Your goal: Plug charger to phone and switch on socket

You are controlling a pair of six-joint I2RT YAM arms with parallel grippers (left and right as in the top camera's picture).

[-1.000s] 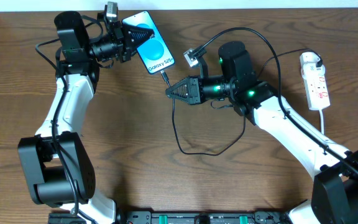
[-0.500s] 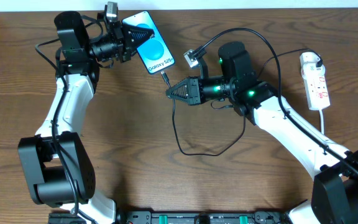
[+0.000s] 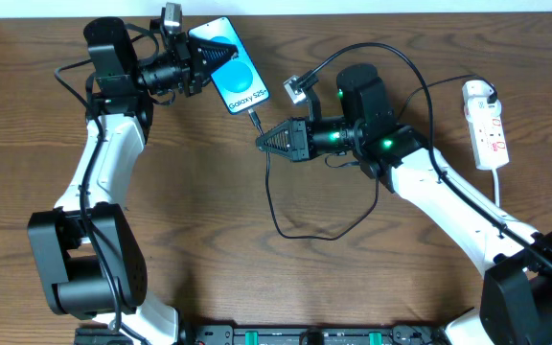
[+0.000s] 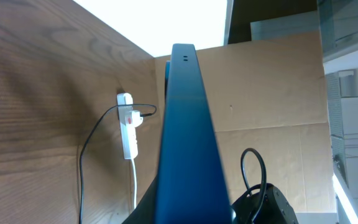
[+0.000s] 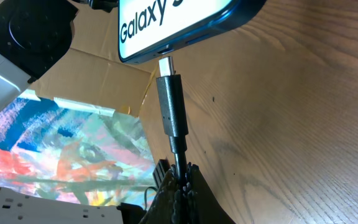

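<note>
The phone (image 3: 234, 72) has a blue screen with "Galaxy" text and is held tilted off the table in my left gripper (image 3: 197, 65), which is shut on it. In the left wrist view the phone (image 4: 185, 143) shows edge-on. My right gripper (image 3: 264, 142) is shut on the charger cable just behind its black connector (image 5: 170, 106). The connector's metal tip (image 5: 166, 64) sits at the port on the phone's bottom edge (image 5: 185, 28). The thin black charger cable (image 3: 286, 225) loops over the table toward the white socket strip (image 3: 485, 125), which also shows in the left wrist view (image 4: 128, 124).
The socket strip lies at the far right of the wooden table (image 3: 209, 220) with its white lead (image 3: 499, 192) trailing forward. Thick black robot cables arc above the right arm (image 3: 391, 57). Cardboard panels (image 4: 272, 112) stand beyond the table edge.
</note>
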